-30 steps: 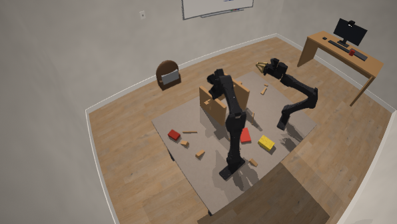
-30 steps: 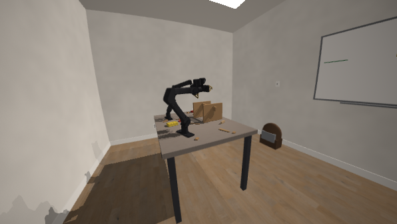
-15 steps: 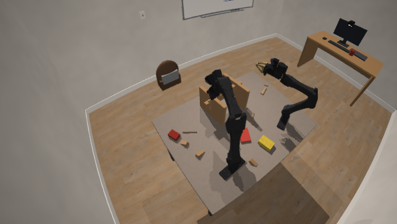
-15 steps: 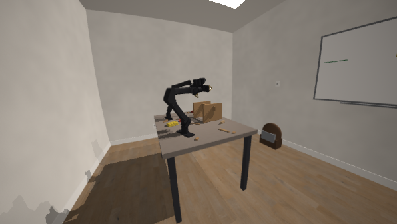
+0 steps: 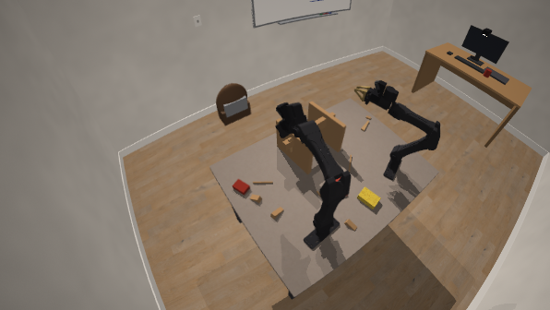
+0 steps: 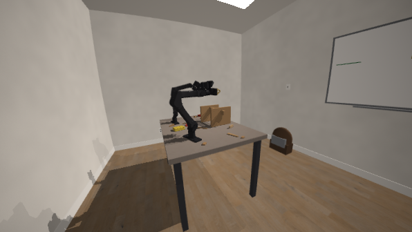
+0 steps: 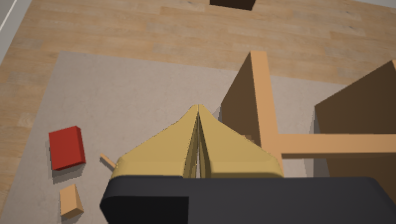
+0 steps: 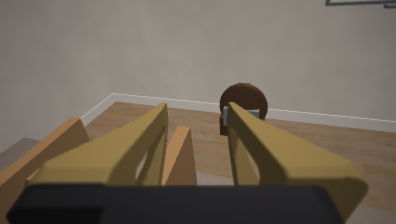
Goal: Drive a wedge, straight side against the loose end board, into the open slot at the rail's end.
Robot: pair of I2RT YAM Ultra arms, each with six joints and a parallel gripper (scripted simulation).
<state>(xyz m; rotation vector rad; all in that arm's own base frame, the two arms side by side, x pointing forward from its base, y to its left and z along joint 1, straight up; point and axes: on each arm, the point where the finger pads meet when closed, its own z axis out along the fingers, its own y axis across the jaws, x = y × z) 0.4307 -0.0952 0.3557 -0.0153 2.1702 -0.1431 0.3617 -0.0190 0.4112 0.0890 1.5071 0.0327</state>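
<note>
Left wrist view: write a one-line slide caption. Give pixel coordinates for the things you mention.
The left gripper (image 7: 198, 112), fingers together and empty, points past a red block (image 7: 66, 148) beside the upright end board (image 7: 265, 95) joined by the rail (image 7: 340, 144).

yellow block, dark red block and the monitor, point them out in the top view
yellow block (image 5: 369, 197) (image 6: 178, 128): top view, its upper face; exterior view, its side
dark red block (image 5: 241, 185) (image 7: 65, 148): top and left wrist views, its upper face
monitor (image 5: 485, 45): top view, its dark screen
</note>
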